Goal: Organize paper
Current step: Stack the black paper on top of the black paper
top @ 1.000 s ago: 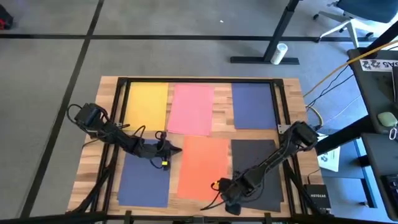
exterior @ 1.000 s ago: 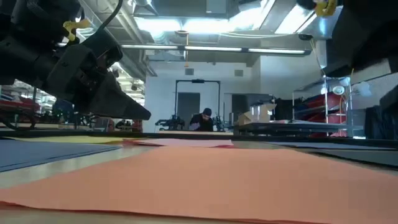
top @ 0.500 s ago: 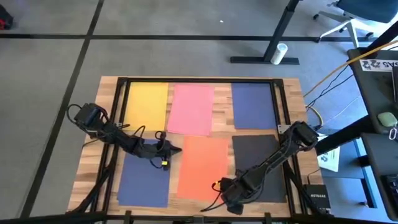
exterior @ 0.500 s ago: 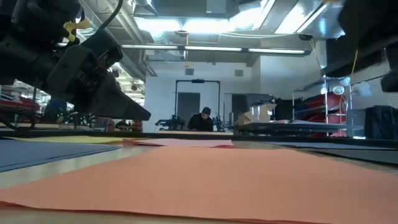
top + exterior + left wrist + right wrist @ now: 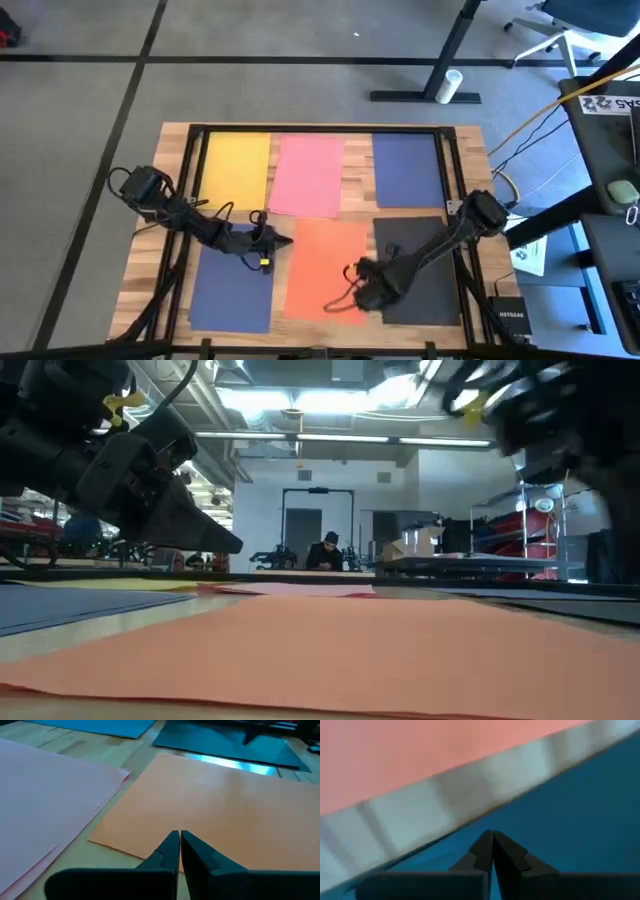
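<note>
Six sheets of paper lie flat on the wooden table: yellow (image 5: 237, 170), pink (image 5: 308, 175) and navy (image 5: 408, 170) along the far side, navy (image 5: 232, 282), orange (image 5: 325, 268) and black (image 5: 418, 268) along the near side. My left gripper (image 5: 287, 241) is shut and hovers just above the orange sheet's far left corner (image 5: 130, 832). My right gripper (image 5: 357, 272) is shut too. It hangs over the strip of bare wood (image 5: 470, 785) between the black and orange sheets, and shows lifted and blurred in the low view (image 5: 540, 400).
A black frame (image 5: 320, 128) runs along the table's far side and down both side edges. Cables hang from both arms over the near sheets. Beyond the table's right edge stand a desk with gear (image 5: 610, 200) and a white printed sheet (image 5: 528, 255).
My right gripper has gone from the table's near edge toward the far edge and a little left, rising as it went. The black sheet lies a little farther from the near edge than before.
</note>
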{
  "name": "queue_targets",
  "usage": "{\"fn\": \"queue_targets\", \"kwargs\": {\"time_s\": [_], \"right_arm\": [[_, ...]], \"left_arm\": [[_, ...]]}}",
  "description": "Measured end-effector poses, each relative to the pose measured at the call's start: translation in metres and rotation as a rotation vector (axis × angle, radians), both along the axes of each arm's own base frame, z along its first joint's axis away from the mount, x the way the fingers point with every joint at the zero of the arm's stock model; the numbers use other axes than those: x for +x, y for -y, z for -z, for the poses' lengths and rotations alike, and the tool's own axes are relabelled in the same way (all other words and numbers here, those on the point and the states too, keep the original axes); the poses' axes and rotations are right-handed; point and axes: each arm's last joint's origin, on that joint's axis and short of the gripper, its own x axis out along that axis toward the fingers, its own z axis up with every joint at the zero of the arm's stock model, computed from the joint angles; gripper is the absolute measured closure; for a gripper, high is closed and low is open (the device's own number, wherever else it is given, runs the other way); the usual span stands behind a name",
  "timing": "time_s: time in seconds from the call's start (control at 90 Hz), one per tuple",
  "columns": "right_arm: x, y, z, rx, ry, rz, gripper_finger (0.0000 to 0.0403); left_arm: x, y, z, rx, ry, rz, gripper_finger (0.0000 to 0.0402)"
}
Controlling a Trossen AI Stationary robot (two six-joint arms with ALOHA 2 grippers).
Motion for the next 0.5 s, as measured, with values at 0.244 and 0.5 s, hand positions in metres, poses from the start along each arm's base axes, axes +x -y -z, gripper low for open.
{"fn": "queue_targets", "kwargs": {"time_s": [0.244,0.5], "right_arm": [[-0.035,0.059,-0.022,-0.053,0.042,-0.049,0.0403],[-0.091,0.113,-0.007,0.089,0.249,0.251,0.0403]], "left_arm": [[0.000,0.000,0.000,0.001,-0.003,0.000,0.0402],[0.000,0.000,0.000,-0.005,-0.001,-0.002,0.0402]]}}
